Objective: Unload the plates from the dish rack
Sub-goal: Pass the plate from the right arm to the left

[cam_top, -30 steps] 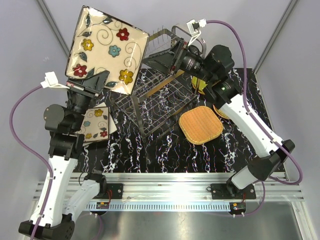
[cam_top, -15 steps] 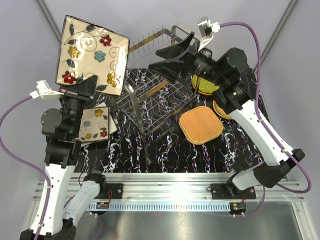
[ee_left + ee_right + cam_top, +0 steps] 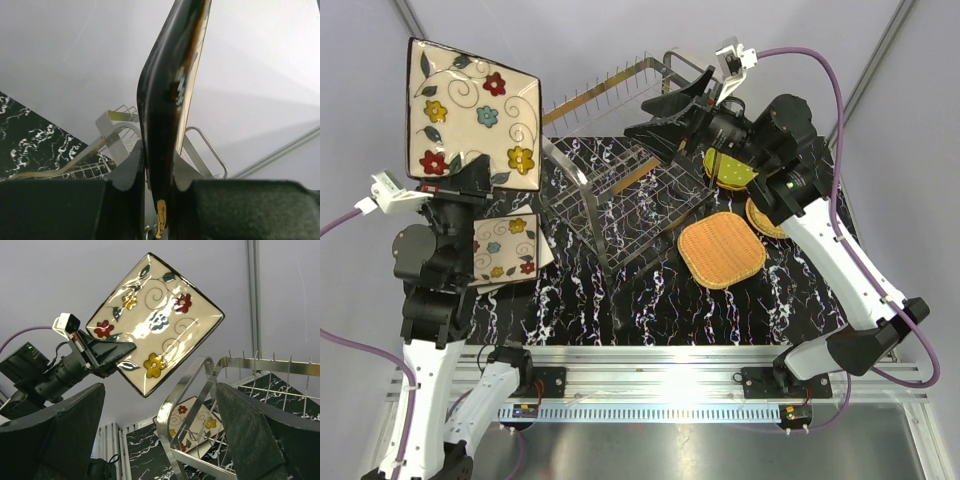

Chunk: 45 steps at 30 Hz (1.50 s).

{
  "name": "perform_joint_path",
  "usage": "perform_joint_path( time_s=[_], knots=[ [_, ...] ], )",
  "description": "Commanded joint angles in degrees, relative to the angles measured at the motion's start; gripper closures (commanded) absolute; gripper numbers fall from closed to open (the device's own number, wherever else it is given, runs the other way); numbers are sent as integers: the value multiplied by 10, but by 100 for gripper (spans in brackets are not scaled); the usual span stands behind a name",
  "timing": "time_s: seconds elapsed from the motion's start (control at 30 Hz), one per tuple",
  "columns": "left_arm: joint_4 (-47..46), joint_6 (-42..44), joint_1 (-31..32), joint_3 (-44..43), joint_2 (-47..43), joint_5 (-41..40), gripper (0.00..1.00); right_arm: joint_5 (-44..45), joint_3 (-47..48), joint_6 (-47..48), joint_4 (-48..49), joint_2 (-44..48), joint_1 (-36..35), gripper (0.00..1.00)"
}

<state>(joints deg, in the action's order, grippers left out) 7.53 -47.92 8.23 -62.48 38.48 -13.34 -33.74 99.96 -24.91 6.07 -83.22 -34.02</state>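
Observation:
My left gripper (image 3: 470, 172) is shut on the lower edge of a cream square flower-patterned plate (image 3: 470, 115), held high at the far left, off the table. In the left wrist view that plate (image 3: 172, 90) stands edge-on between the fingers of the left gripper (image 3: 159, 172). The chrome wire dish rack (image 3: 620, 215) stands at the middle back. My right gripper (image 3: 638, 117) hangs open over the rack's far right end, holding nothing. Its wrist view looks between its wide-apart fingers at the rack's frame (image 3: 192, 390) and the held plate (image 3: 155, 320).
A second flowered plate (image 3: 505, 250) lies on the table left of the rack, below my left arm. A wicker plate (image 3: 720, 250) lies right of the rack. Behind it sit another wicker plate (image 3: 762, 220) and a green dotted plate (image 3: 730, 172), partly under my right arm.
My left arm has swung the flowered plate left and away from the rack. My right gripper tilted over the rack's far end.

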Motion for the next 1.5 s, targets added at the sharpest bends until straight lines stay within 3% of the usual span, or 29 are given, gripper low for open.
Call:
perform_joint_path(
  time_s=[0.0,0.73,1.2,1.33,1.47],
  knots=[
    [-169,20,-1,-63,-42,-62,100,2,-4,15,4,26,14,0],
    [-77,110,-1,-77,-60,-203,100,4,-18,11,3,38,64,0],
    [7,109,-9,-56,-33,-248,100,2,-25,9,2,46,81,0],
    [46,55,-78,-30,-25,-181,100,2,-34,9,2,54,89,0],
    [56,-45,-244,12,-12,-26,100,2,-43,11,1,64,97,0]
  ],
)
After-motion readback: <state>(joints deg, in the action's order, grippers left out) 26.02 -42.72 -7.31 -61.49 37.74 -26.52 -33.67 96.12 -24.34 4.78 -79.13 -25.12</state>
